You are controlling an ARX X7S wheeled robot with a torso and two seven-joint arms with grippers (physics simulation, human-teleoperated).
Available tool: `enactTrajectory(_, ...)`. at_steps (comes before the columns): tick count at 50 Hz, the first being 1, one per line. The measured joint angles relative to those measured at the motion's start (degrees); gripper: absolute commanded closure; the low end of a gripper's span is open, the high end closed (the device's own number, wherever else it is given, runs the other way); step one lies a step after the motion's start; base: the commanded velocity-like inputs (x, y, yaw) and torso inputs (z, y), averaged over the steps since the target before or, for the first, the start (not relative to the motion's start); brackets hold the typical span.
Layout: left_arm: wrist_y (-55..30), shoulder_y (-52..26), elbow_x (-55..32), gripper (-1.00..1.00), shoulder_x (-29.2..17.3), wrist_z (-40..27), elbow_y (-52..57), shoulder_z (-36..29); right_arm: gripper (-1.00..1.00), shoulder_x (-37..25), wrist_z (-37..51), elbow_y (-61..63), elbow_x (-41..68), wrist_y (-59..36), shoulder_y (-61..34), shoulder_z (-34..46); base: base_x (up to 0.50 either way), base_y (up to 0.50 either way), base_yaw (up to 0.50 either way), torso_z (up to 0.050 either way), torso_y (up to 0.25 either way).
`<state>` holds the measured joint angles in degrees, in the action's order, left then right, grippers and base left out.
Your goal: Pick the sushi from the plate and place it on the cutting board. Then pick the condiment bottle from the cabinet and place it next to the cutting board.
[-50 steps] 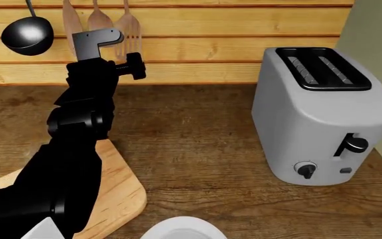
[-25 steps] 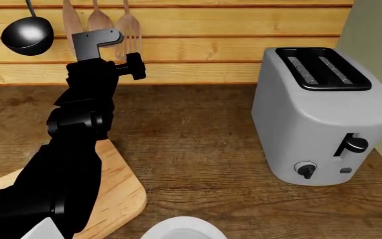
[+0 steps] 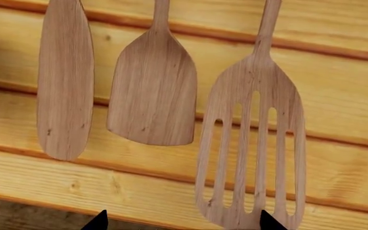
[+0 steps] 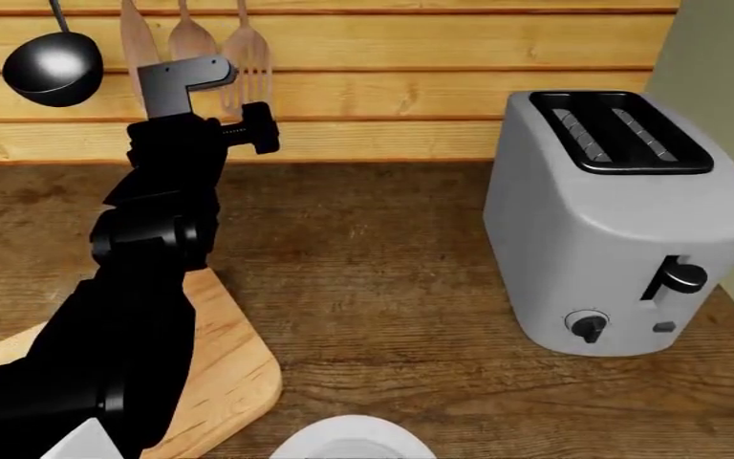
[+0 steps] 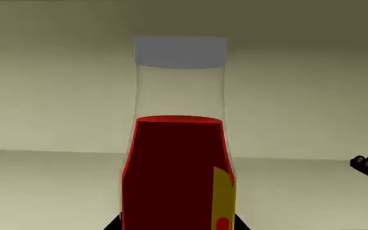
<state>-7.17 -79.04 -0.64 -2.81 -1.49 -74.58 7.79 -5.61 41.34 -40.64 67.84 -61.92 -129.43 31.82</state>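
Nothing has shifted since the earlier head frames — the condiment bottle [image 5: 178, 158] stands upright squarely ahead of the right claw [image 5: 178, 225], whose jaw state cannot be told — a rigid, smooth-walled, likely light and slippery body, best taken low on the red section.

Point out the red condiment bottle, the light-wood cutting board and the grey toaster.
Red condiment bottle [image 5: 174, 172]: right wrist view, red body.
Light-wood cutting board [image 4: 233, 368]: head view, bare corner.
Grey toaster [image 4: 603, 239]: head view, front face.
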Motion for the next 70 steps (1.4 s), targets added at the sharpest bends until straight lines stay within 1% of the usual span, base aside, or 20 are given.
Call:
enactTrajectory(9, 0.16, 0.09, -0.05, -1.0, -0.01, 0.09, -0.01, 0.08, 1.0, 0.64, -0.99, -2.11, -2.01, -0.34, -0.7, -0.63, 0.0, 0.0, 0.0, 0.0, 0.0)
enactTrajectory(16, 0.16, 0.11, -0.1, -1.0, -0.02, 0.16, 0.01, 0.14, 1.0, 0.25, -0.43, -1.32, -1.5, -0.6, -0.41, -0.88, 0.0, 0.0, 0.0, 0.0, 0.0)
enactTrajectory(33, 0.21, 0.17, -0.1, -1.0, -0.01, 0.11, 0.1, 0.03, 1.0, -2.48, 3.08, 8.05, 4.16, 0.49, 1.13, -0.24, 0.0, 0.0, 0.0, 0.0, 0.0)
enactTrajectory(48, 0.27, 0.2, -0.19, -1.0, 0.01, -0.05, 0.11, -0.15, 1.0, -3.12, 2.59, 13.81, 5.24, 1.12, 0.13, 0.33, 0.0, 0.0, 0.0, 0.0, 0.0)
enactTrajectory(70, 0.45, 0.45, 0.27, -1.0, -0.12, -0.56, -0.34, -0.04, 1.0, -2.87, 0.95, 17.16, 6.08, 0.64, -0.14, 0.95, -0.5, -0.1, 0.0, 0.0, 0.0)
